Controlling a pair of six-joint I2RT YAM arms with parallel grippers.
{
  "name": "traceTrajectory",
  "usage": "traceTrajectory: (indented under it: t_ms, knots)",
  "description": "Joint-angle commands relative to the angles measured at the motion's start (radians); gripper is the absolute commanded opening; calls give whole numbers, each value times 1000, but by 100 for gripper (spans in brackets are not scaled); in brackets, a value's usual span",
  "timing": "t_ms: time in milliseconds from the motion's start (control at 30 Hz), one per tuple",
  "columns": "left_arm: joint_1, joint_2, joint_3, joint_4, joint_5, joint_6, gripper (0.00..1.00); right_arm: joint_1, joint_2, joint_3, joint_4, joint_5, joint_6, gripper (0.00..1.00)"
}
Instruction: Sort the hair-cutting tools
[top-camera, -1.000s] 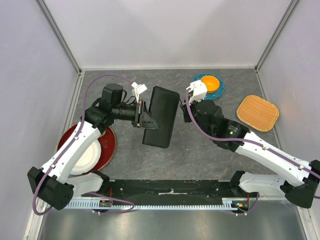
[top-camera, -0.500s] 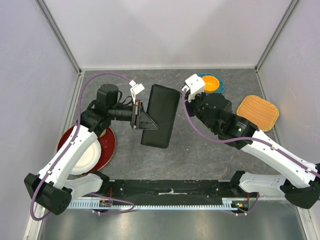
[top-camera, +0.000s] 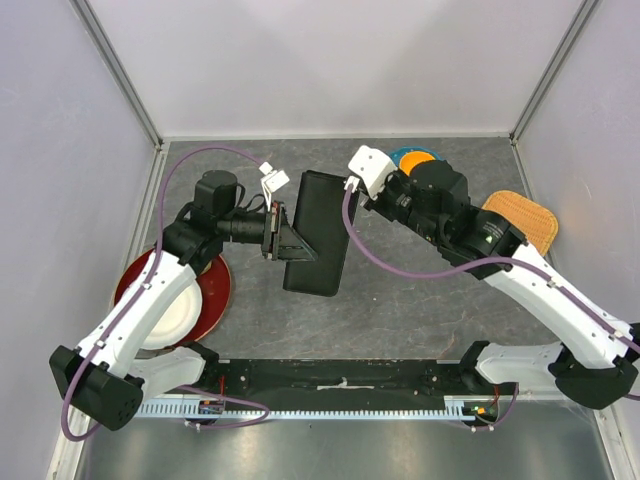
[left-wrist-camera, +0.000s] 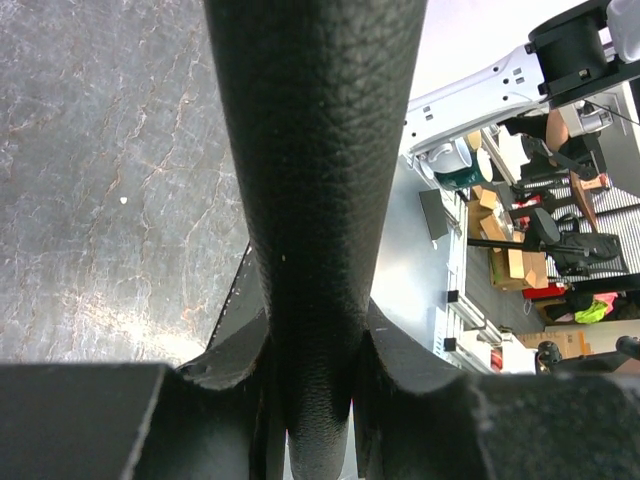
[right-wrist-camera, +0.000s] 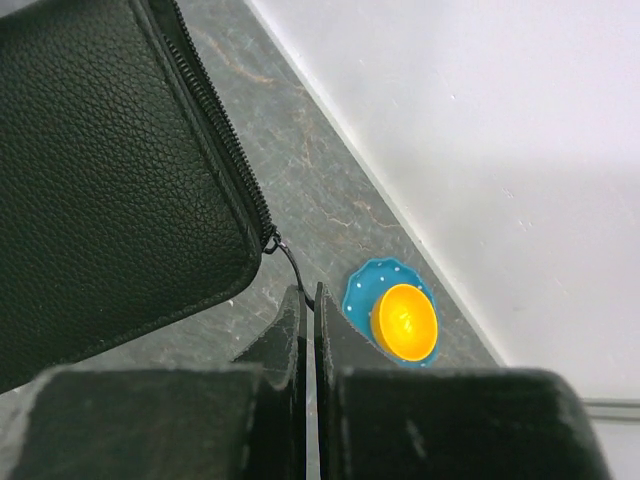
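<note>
Now | left gripper (top-camera: 284, 240) clamped on pebbled black case (top-camera: 320, 225) | right gripper (right-wrist-camera: 309, 300) pinching thin zip pull (right-wrist-camera: 284, 256), case's 1 o'clock

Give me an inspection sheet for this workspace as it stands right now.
Surface: grey mottled table.
Job's things: nothing seen outside the black case, unzipped along its visible edge.
Clutter: red plate with white bowl, left; teal saucer with orange bowl, back; woven mat, right.
Grippers: left gripper clamps the case's edge; right gripper shut on the zip pull.
Cables: purple cable looped along each arm.
Surroundings: white walls, metal frame.
</note>
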Motion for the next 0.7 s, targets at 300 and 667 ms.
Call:
traceTrajectory:
  t_ms: [300,667]
  knots:
    - [-74,29,-47,-114,60,23,2,-55,132,296,-45,-47,-178,0]
    - [-155,104,-27,-106,25,33,2,-55,207,359,-88,-99,-219,0]
